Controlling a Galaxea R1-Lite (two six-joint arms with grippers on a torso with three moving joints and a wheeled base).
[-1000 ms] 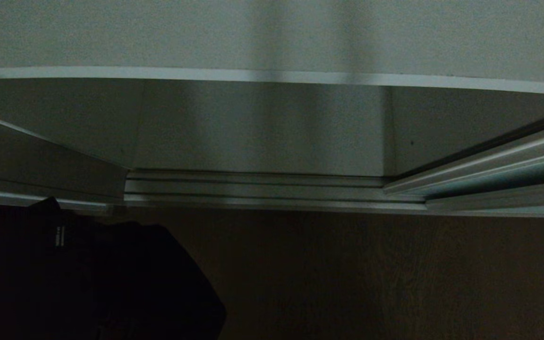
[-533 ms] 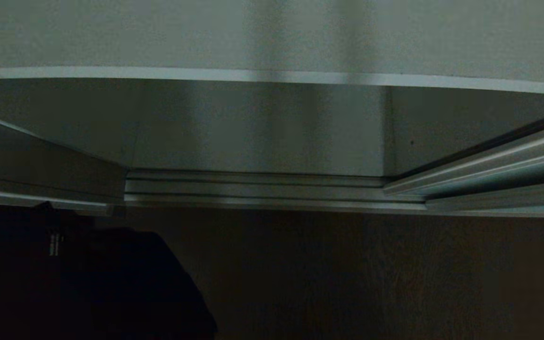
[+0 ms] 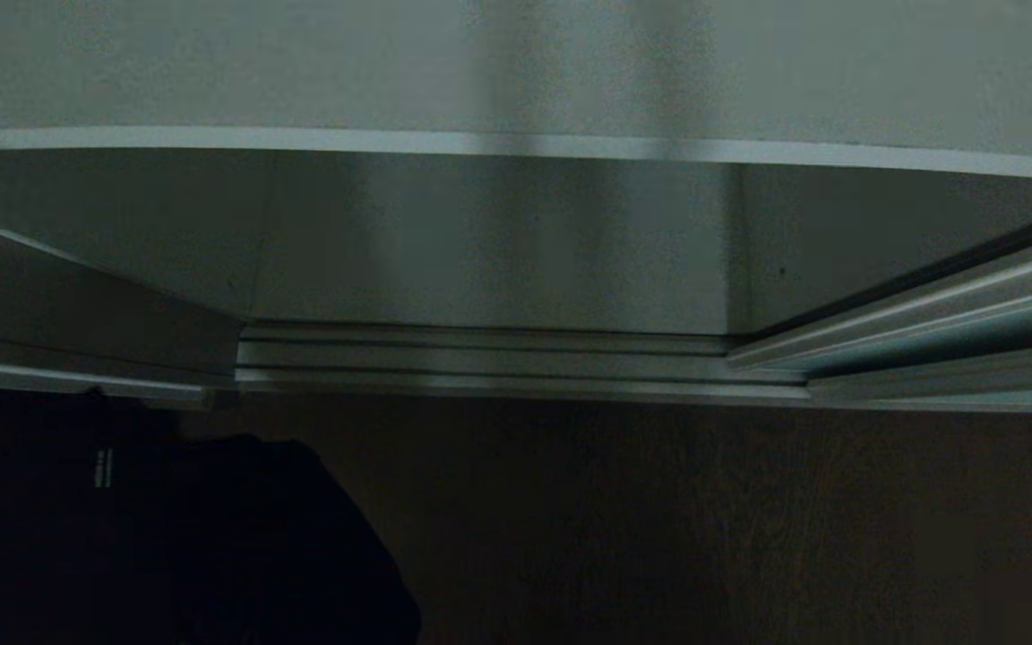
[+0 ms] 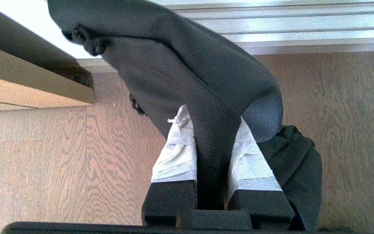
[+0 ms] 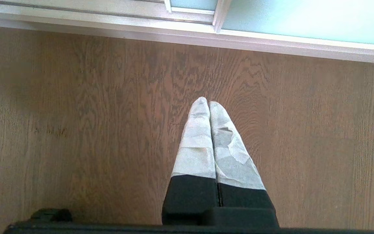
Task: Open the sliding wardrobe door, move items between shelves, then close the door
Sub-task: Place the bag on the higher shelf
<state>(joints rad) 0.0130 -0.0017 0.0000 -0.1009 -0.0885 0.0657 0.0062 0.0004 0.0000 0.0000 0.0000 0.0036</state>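
We have the left gripper [image 4: 211, 149] clamped on the bag [image 4: 187, 65] by a fold (soft, limp, light) near the track [image 4: 271, 29]; right gripper [image 5: 209, 107] closed, empty

The wardrobe opening stands clear between the left side panel [image 3: 86, 305] and the sliding wardrobe door [image 3: 946, 313] pushed off to the right. A white shelf [image 3: 516, 143] juts across the top of that gap, and the metal floor track [image 3: 516, 358] runs along its foot. The black bag [image 3: 176, 537], pinched in the left pincer [image 4: 211, 152], hangs over the wooden floor [image 3: 704, 520] low on the left, just before the track.
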